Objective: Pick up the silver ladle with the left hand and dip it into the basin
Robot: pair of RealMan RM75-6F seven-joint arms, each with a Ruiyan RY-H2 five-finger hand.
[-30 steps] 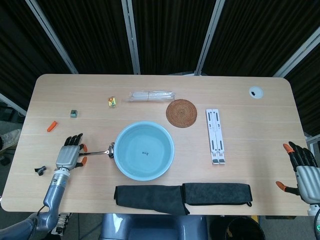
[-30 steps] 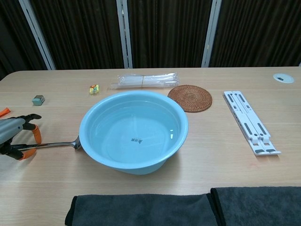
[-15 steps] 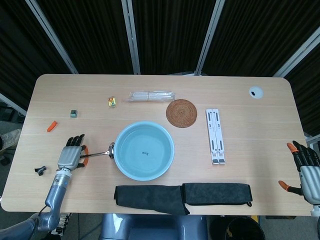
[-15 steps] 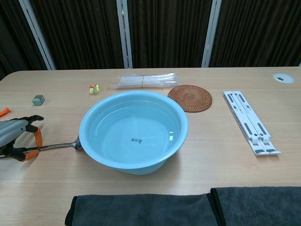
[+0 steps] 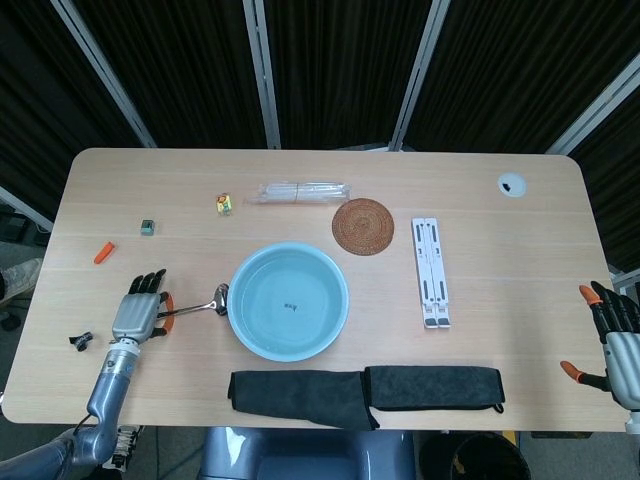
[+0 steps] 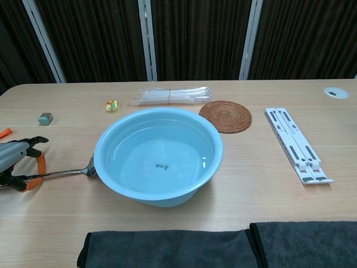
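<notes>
Left hand (image 6: 17,162) was at the near-left of the table (image 5: 520,240), its orange-tipped fingers (image 6: 38,162) closed about the end of the silver ladle (image 6: 70,171) handle, pinching it between upper and lower digits. The handle ran level from that grip toward the light-blue basin (image 6: 159,153), with the ladle's bowl (image 5: 220,295) just beside the basin's left wall, outside the rim and not yet over the water. Whether the ladle was clear of the tabletop could not be settled from either view.

Assessment of handling: the ladle appeared thin, rigid metal, light in weight, smooth and liable to roll or slip in a fingertip pinch. A grip at the far end of the handle gives reach but little control of the bowl's tilt; a firm pinch is advised before lifting over the rim.

Right hand (image 5: 612,335) sat at the table's right edge, fingers spread, holding nothing.

Farther back lay a round woven trivet (image 6: 225,116) and a clear plastic bundle (image 6: 170,95).
</notes>
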